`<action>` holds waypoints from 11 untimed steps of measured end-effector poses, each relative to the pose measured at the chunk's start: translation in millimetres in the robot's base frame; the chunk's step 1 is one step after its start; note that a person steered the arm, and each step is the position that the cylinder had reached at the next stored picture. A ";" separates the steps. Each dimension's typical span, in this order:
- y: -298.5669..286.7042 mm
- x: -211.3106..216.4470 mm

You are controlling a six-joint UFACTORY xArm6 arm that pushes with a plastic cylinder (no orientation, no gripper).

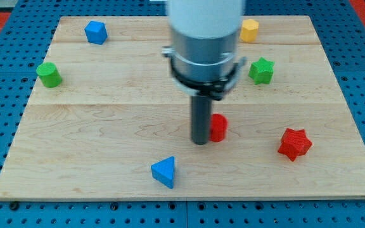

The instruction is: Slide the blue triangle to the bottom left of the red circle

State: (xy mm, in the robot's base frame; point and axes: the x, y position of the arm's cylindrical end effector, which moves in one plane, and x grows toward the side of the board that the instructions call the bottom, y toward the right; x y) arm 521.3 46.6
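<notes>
Rod's tip [200, 142] sits mid-board, touching or just beside the red circle [218, 127] on its left; there's no gripper, so nothing is grasped. Blue triangle [164, 171] lies apart, below-left of both, near the wooden board's [94, 133] bottom edge. Red star [294, 144] at right.

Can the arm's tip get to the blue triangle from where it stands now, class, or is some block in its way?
Probably yes. My tip sits just left of the red circle, and the blue triangle lies toward the view's bottom left of it. Only bare wooden board shows between them; no other block stands on that path.
</notes>
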 end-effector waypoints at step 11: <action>-58.2 5.7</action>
